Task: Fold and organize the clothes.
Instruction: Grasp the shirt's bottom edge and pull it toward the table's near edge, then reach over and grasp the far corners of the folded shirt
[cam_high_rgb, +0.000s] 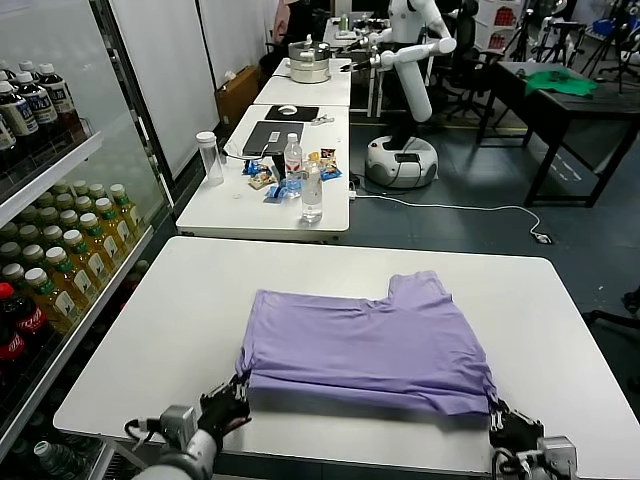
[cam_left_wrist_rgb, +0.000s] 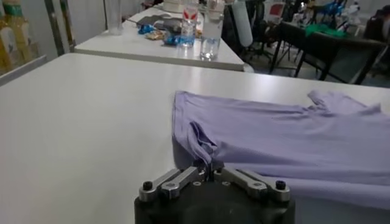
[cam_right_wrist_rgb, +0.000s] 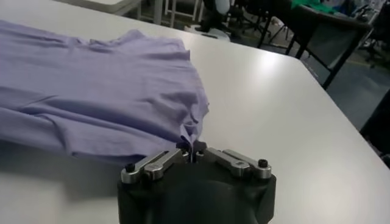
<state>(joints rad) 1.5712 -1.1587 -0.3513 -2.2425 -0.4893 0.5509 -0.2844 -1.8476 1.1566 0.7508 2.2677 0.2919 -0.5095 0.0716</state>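
The lavender T-shirt (cam_high_rgb: 370, 345) lies partly folded on the white table (cam_high_rgb: 150, 330), near its front edge. My left gripper (cam_high_rgb: 236, 392) is shut on the shirt's near left corner (cam_left_wrist_rgb: 201, 149); in the left wrist view the gripper (cam_left_wrist_rgb: 209, 168) pinches bunched fabric. My right gripper (cam_high_rgb: 497, 412) is shut on the near right corner (cam_right_wrist_rgb: 194, 131); in the right wrist view the gripper (cam_right_wrist_rgb: 192, 151) has cloth between its closed jaws. Both grippers sit low at the table's front edge. No dark printed marks show.
A drinks fridge (cam_high_rgb: 50, 250) with bottles stands at the left. A second table (cam_high_rgb: 270, 190) behind holds bottles, snacks and a laptop. A white robot (cam_high_rgb: 405, 60) stands farther back, and a green cloth (cam_high_rgb: 560, 82) lies on a dark table.
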